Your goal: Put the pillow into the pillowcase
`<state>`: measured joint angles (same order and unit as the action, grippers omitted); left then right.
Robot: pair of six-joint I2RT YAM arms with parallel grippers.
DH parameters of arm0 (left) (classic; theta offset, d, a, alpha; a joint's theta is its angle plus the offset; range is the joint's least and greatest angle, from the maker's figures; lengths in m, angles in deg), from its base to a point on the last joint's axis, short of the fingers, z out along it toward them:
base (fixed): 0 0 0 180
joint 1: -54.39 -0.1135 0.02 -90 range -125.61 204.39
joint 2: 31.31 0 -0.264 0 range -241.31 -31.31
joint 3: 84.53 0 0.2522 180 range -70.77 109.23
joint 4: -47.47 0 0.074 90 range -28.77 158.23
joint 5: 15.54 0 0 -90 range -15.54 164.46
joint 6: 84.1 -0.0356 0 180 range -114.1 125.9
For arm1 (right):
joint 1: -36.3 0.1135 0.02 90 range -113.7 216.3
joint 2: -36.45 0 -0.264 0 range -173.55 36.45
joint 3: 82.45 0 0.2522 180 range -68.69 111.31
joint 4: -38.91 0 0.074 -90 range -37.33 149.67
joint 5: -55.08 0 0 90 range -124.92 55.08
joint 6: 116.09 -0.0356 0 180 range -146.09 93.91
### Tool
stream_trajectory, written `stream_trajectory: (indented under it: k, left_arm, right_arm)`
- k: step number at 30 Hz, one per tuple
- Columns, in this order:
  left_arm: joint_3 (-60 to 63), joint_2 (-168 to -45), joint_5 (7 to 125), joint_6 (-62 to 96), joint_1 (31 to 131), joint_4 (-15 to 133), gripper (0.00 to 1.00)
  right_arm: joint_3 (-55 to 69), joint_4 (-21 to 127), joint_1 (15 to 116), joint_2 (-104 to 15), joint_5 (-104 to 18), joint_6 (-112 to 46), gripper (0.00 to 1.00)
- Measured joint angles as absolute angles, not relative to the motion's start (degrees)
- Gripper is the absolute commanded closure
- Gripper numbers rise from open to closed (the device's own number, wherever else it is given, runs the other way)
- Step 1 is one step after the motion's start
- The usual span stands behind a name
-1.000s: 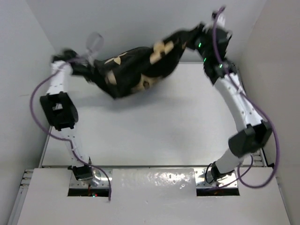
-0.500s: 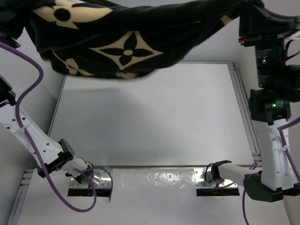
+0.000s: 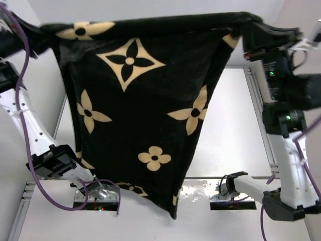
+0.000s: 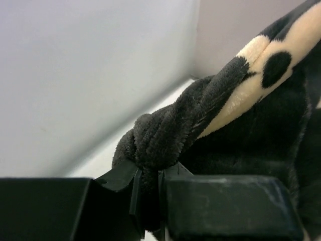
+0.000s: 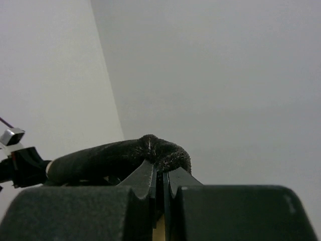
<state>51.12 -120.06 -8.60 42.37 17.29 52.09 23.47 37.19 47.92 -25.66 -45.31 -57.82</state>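
The pillowcase [image 3: 135, 125] hangs spread like a curtain well above the table [image 3: 225, 115]. Its top edge is pulled nearly straight from above the table's far left corner to above its far right corner. From that edge the black plush narrows downward to a blunt tip which, seen from overhead, lies over the table's near edge between the two arm bases. Whether the tip touches anything there cannot be told. The face turned to the camera carries a tan diamond-star motif near the top and several tan four-petal flowers below it. The cloth hides the left and middle of the table, and the right part of the white tabletop shows beside it. The left gripper [image 4: 148, 175] is clenched on the upper left corner of the pillowcase. Its wrist view shows a twisted roll of black pile wedged between the two nearly meeting jaws, with a tan petal just past the pinch. The right gripper [image 5: 160, 173] is clamped on the upper right corner, where a small hump of black fabric bulges up between jaws parted by only a slit. Both arms rise high from the table's near edge, one along each side, and a purple cable [image 3: 20, 100] loops along the left one.
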Motion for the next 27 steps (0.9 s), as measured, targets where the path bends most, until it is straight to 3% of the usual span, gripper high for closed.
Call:
stream_trajectory:
  k: [6, 11, 14, 16, 18, 21, 22, 25, 27]
  left_arm:
    - [22.73, -114.86, -7.93, 27.74, 20.59, 60.94, 1.0]
    - [21.42, -114.99, 14.41, -6.46, 29.92, 89.72, 0.98]
    - [16.48, -112.52, 24.16, -18.96, 37.73, 95.21, 0.86]
    - [14.53, -111.67, 27.42, -23.55, 39.06, 98.34, 0.84]
    - [14.05, -111.69, 30.8, -27.23, 39.08, 99.98, 0.77]
    - [13.96, -111.69, 34.17, -30.77, 39.1, 100.3, 0.47]
    - [13.98, -111.69, 35.13, -31.82, 39.1, 100.28, 0.33]
    - [14.73, -111.69, 37.73, -34.72, 39.13, 100.13, 0.22]
    - [16.06, -111.67, 38.91, -36.03, 38.71, 99.21, 0.22]
  right_arm:
    - [15.2, 36.07, 55.07, -29.64, -44.88, -60.88, 1.0]
    - [14.5, 36.56, 64.42, -34.25, -41.18, -57.66, 1.0]
    - [14.53, 36.66, 68.88, -35.1, -39.43, -54.93, 1.0]
    - [14.74, 36.58, 71.15, -35.12, -38.21, -53.14, 1.0]
    - [15.53, 36.42, 73.58, -35.12, -37.01, -51.19, 1.0]
    - [17.19, 36.47, 76.31, -35.14, -36.2, -48.7, 1.0]
    - [17.89, 36.51, 76.99, -35.14, -35.72, -47.96, 1.0]
    - [20.01, 36.66, 78.06, -35.38, -34.54, -46.04, 1.0]
    - [21.67, 37.08, 78.39, -35.78, -33.42, -45.07, 1.0]
